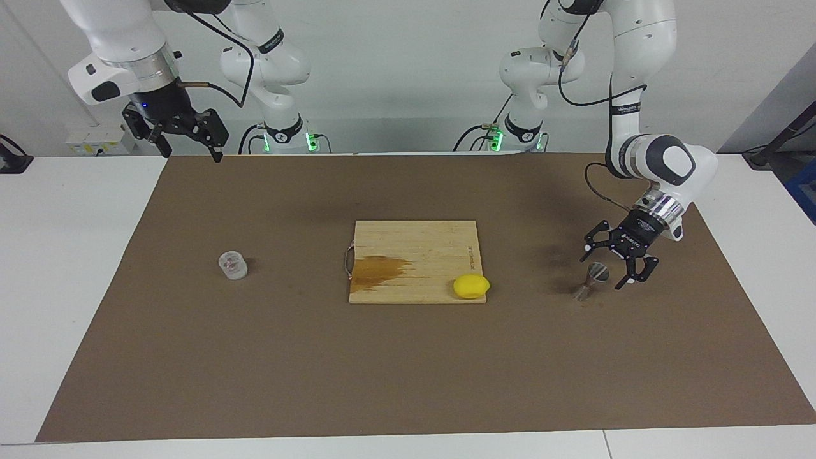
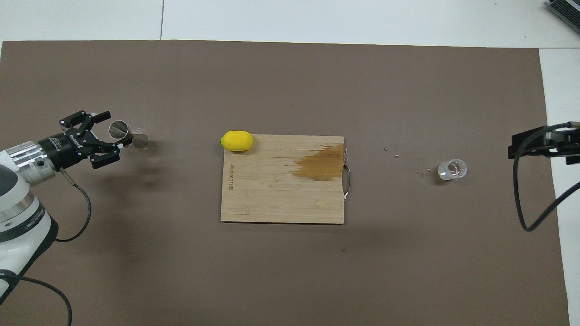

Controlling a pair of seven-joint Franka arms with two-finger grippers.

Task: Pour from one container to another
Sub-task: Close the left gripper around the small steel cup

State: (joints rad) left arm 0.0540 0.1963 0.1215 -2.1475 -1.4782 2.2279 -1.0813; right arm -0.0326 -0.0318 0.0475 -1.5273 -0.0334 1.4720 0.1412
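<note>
The metal jigger point(image 1: 597, 275) stands on the brown mat at the left arm's end of the table; it also shows in the overhead view point(image 2: 119, 130). My left gripper point(image 1: 603, 270) is open, tilted down, with a finger on each side of the jigger's upper cone; I cannot tell whether they touch it. It shows in the overhead view point(image 2: 116, 131) too. The clear cup point(image 1: 233, 264) stands on the mat at the right arm's end point(image 2: 451, 169). My right gripper point(image 1: 190, 146) is open and empty, raised over the mat's edge at the right arm's end, well away from the cup point(image 2: 539, 145).
A wooden cutting board point(image 1: 440, 239) with a wet brown stain point(image 1: 379, 268) lies mid-table. A yellow lemon point(image 1: 471, 286) sits at the board's corner toward the jigger. Small droplets point(image 2: 390, 151) lie on the mat between the board and the cup.
</note>
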